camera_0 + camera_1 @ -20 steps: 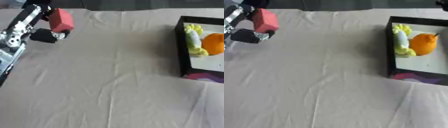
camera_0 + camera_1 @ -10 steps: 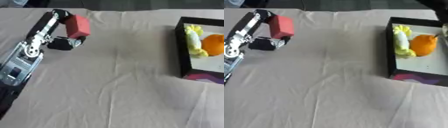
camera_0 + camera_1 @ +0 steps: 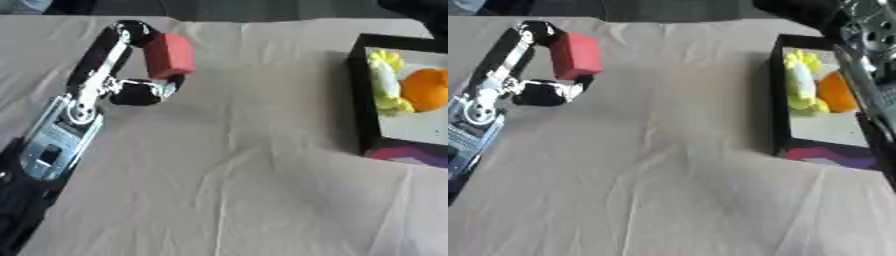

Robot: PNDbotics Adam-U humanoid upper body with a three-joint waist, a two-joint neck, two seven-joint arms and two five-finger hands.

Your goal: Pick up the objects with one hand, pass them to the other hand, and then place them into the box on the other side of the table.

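Head stereo pair, looking down at table [image 3: 262,190]; both views share box [image 3: 360,100], right view shifted.

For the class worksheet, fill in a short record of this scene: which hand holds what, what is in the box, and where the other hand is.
left hand: fingers and thumb pinch the red block, held above the cloth
right hand: partly seen at the upper right, over the box; fingers unclear
box: black rim, at the right side
in box: orange fruit, yellow-green item
surface: beige cloth

A wrinkled beige cloth [image 3: 236,165] covers the table (creases throughout); a black-walled box [image 3: 360,95] sits at its right.
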